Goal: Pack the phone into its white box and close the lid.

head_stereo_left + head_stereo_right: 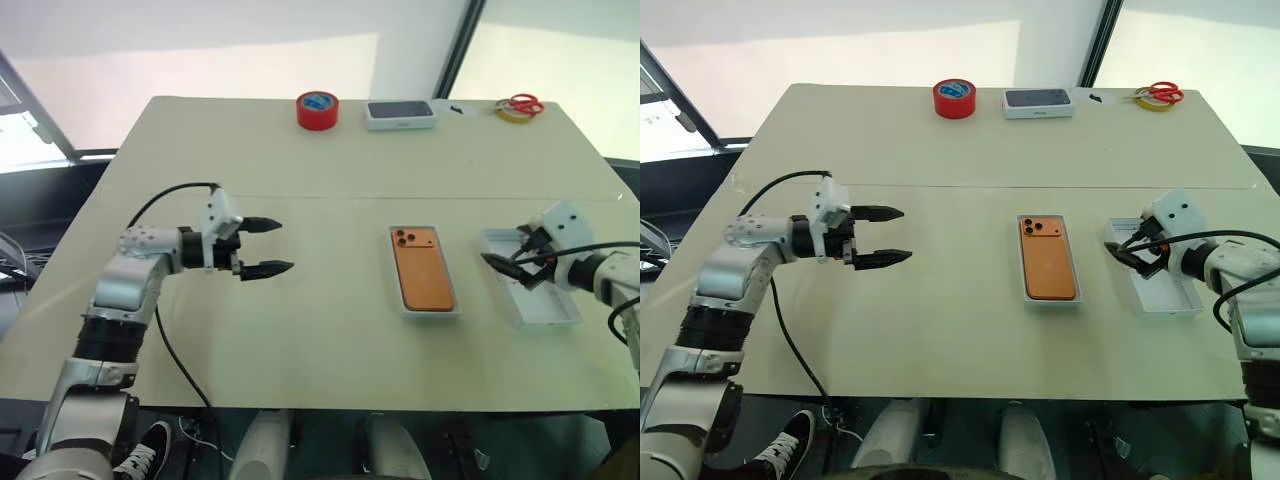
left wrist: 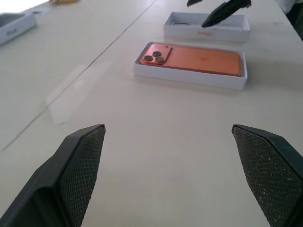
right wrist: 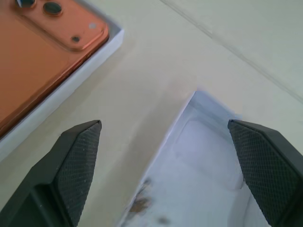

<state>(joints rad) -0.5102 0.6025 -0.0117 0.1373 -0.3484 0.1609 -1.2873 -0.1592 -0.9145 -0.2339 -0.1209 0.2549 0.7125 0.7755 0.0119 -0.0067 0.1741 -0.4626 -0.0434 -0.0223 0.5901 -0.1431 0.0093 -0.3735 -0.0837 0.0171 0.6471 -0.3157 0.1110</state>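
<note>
Orange against the pale tabletop point(image 1: 320, 350), the phone point(image 1: 422, 269) lies back-up in the white box point(image 1: 405, 300), its three-lens camera block at the far end, near the middle of the surface and a little toward my right side. My left pincer point(image 1: 263, 246) hangs above the bare tabletop well to the left of it, pointing across toward the phone, released with its two black fingers spread and nothing between them. My right pincer point(image 1: 518, 262) hovers over the far-left part of the lid point(image 1: 545, 310), which lies inside-up just to the right of the white box, a strip of bare tabletop between the two; this pincer too stands released, its fingers wide apart and gripping nothing, and whether a fingertip touches the lid's rim I cannot tell. At the far edge stand a red roll of tape point(image 1: 317, 110), a second white box with a dark phone picture point(image 1: 400, 114), and red-handled scissors point(image 1: 524, 104) lying on a yellowish roll point(image 1: 512, 113).
</note>
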